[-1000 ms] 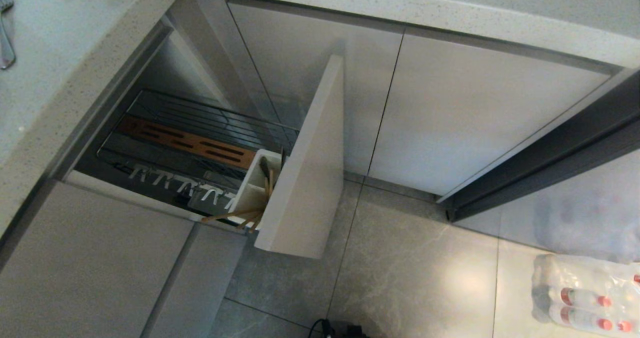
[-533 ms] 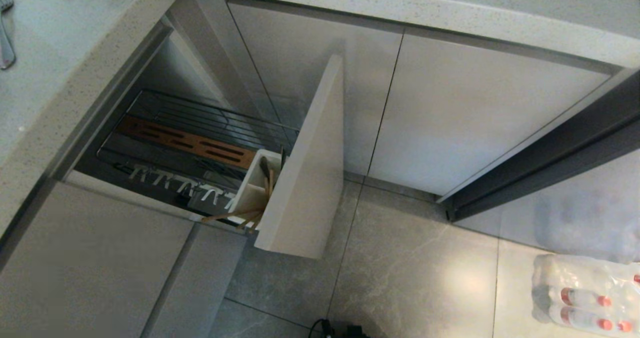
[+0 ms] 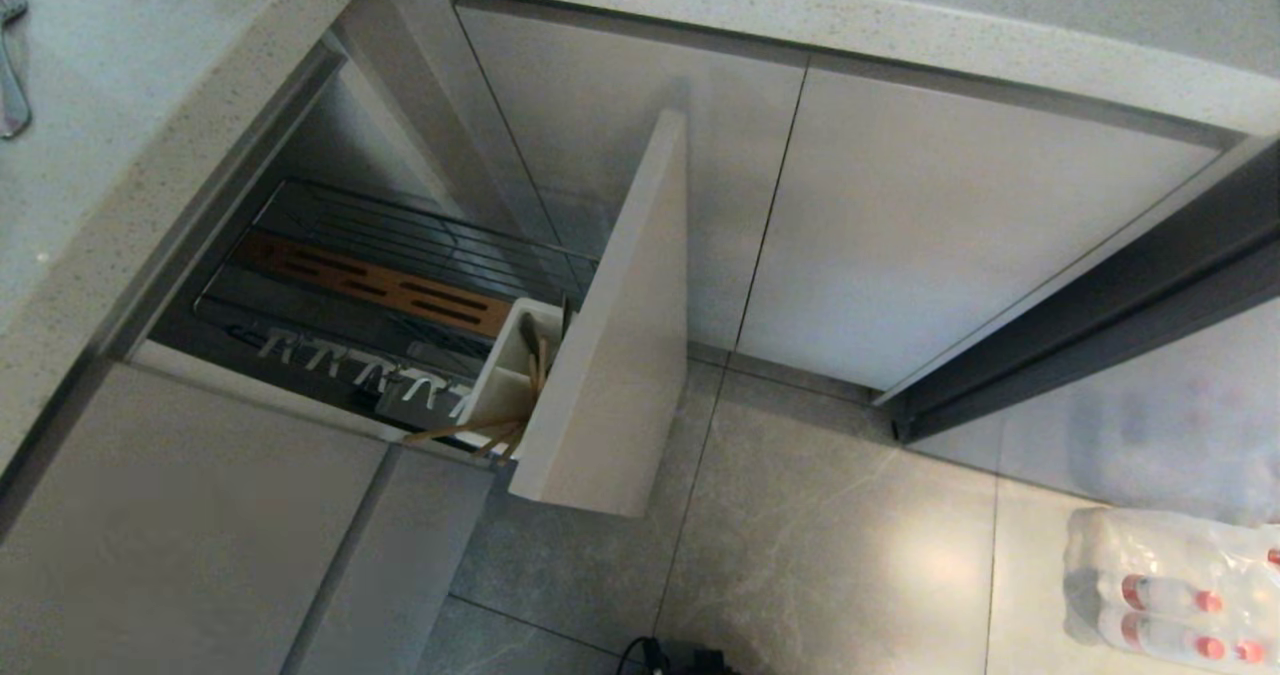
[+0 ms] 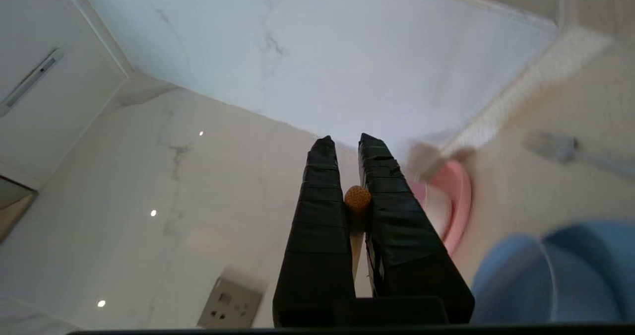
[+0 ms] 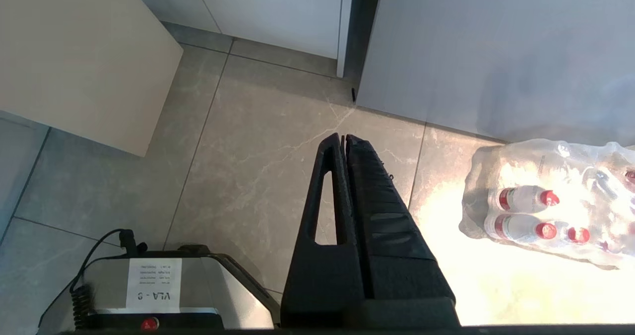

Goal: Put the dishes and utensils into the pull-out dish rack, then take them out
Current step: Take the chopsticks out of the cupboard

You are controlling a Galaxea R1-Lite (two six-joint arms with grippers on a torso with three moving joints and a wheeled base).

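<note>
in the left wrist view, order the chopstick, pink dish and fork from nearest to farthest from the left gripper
1. Chopstick: clamped between the fingers of the left gripper.
2. Pink dish: just beside the fingertips, on the counter.
3. Fork: farther out on the same side, beyond the pink dish, on the counter.

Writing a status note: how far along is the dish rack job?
Done: several chopsticks stand in the white caddy of the pulled-out rack. In hand: the left pincer is shut on one more chopstick. Left: the fork and blue dishes lie on the counter. The right pincer hangs parked, shut.
</note>
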